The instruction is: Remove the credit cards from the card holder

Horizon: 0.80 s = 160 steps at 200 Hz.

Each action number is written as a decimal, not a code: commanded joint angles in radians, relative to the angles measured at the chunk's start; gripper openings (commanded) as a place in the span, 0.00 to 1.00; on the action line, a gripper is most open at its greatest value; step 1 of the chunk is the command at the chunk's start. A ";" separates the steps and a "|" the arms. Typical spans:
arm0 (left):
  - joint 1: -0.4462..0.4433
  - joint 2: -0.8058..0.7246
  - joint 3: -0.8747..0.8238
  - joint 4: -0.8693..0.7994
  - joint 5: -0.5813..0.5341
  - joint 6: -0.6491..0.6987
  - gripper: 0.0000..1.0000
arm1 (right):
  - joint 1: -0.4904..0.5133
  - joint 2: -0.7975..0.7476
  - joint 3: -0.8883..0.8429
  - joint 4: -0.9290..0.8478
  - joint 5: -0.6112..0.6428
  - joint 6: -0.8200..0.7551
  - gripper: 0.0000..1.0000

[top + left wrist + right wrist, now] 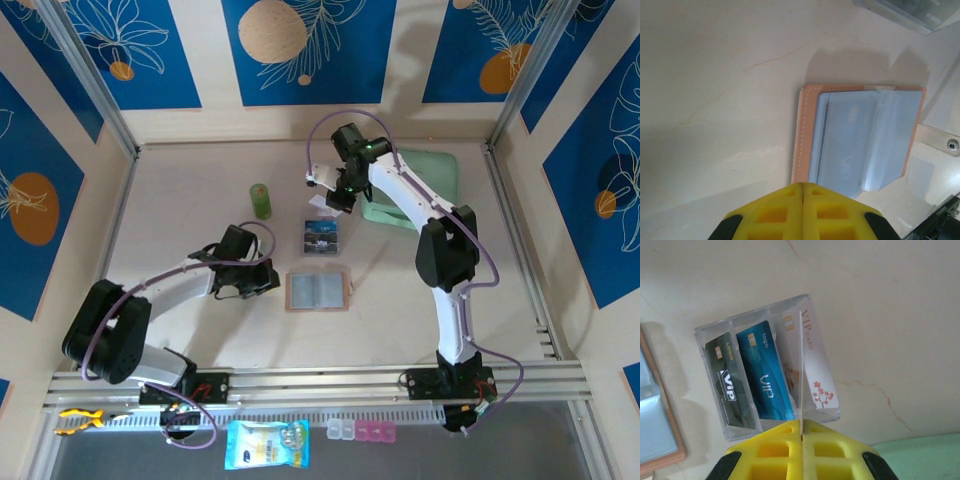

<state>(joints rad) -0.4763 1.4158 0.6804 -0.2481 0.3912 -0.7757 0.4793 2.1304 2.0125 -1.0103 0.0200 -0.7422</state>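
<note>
Beige surface (200, 200), blue-patterned walls around.

Top view: holder (318, 290) lies open and flat mid-surface. Clear tray (305, 250) is just beyond it, apart. Right tool (333, 195) hangs over the tray's far side. Left tool (265, 283) sits low just left of the holder, not touching. Green bottle (261, 200) and mint pouch (445, 170) are further back, not involved.

Left wrist: left tool's fingers are pressed together, empty, aimed at the holder's near edge. Grey-blue sleeve (850, 135) shows faint lettering through it, so likely one card is left inside; can't be sure.

Right wrist: right tool is clamped on the held card (801, 370), seen edge-on as a thin upright line over the tray. In the tray are three cards side by side, one per slot: dark (727, 385), blue (765, 375), white (817, 370).

Step, my read: drop the held card into the tray. To do it well:
- Centre the card's edge over the white card's slot, clear of the divider.
- Lower until the bottom edge is inside the walls, then part the fingers.
- Don't release high; the card could bounce or tip out.
- Keep the left tool off the holder until the right tool clears.
</note>
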 commanded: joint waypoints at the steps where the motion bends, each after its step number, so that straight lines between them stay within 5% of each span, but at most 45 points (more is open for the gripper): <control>1: 0.016 -0.020 -0.021 -0.020 0.001 0.015 0.06 | -0.002 0.042 0.048 -0.039 -0.015 -0.038 0.00; 20: 0.019 -0.017 -0.027 -0.017 0.005 0.015 0.06 | -0.004 0.066 0.057 -0.038 -0.009 -0.047 0.01; 68: 0.025 -0.006 -0.030 -0.006 0.014 0.014 0.06 | -0.002 0.069 0.067 -0.014 0.013 -0.030 0.23; 122: 0.025 0.020 -0.022 0.026 0.053 0.016 0.06 | 0.008 -0.048 -0.039 0.074 0.009 0.081 0.23; 160: 0.008 0.058 -0.003 0.060 0.090 0.013 0.06 | 0.034 -0.169 -0.205 0.189 -0.034 0.338 0.22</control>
<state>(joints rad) -0.4648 1.4467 0.6624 -0.2161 0.4381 -0.7753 0.4896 2.0674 1.8912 -0.9058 0.0418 -0.6117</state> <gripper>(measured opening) 0.062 0.226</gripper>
